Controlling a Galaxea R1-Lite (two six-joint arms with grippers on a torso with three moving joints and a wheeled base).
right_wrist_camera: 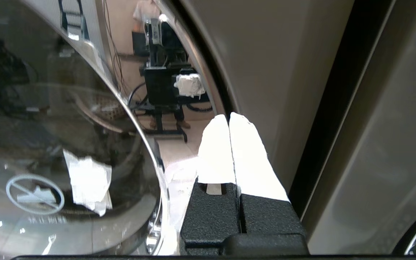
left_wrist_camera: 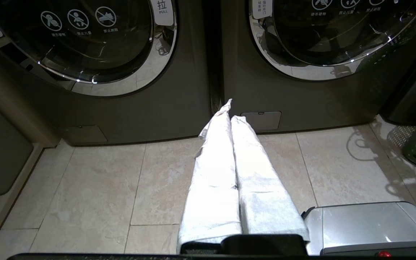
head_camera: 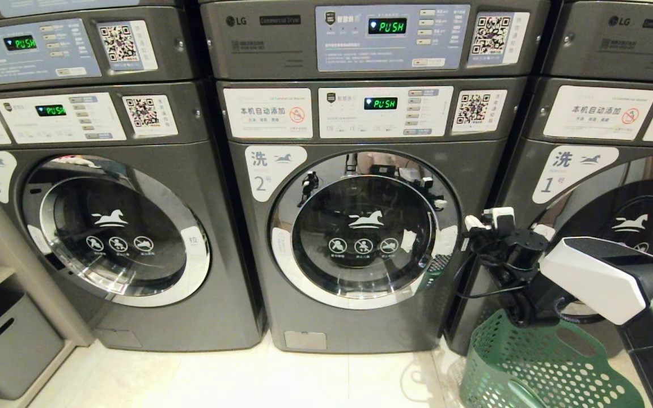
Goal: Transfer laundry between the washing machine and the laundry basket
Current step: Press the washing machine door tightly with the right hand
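The washing machine [head_camera: 360,226] labelled 2 stands in the middle, its chrome-ringed round door closed. My right gripper [head_camera: 482,221] is raised at the door's right rim, shut and empty; in the right wrist view its white-wrapped fingers [right_wrist_camera: 246,155] press together beside the chrome ring [right_wrist_camera: 157,173]. The dark green laundry basket [head_camera: 536,368] stands on the floor at the lower right, under the right arm. My left gripper [left_wrist_camera: 230,112] hangs low over the tiles, shut with nothing in it, pointing at the gap between two machines. The laundry is out of view.
Like machines labelled 3 [head_camera: 117,226] and 1 [head_camera: 615,215] flank the middle one. A grey cabinet with a bin [head_camera: 3,340] sits at the far left. Pale floor tiles [head_camera: 247,379] lie before the machines. A silver part of the robot [left_wrist_camera: 367,225] shows beside the left gripper.
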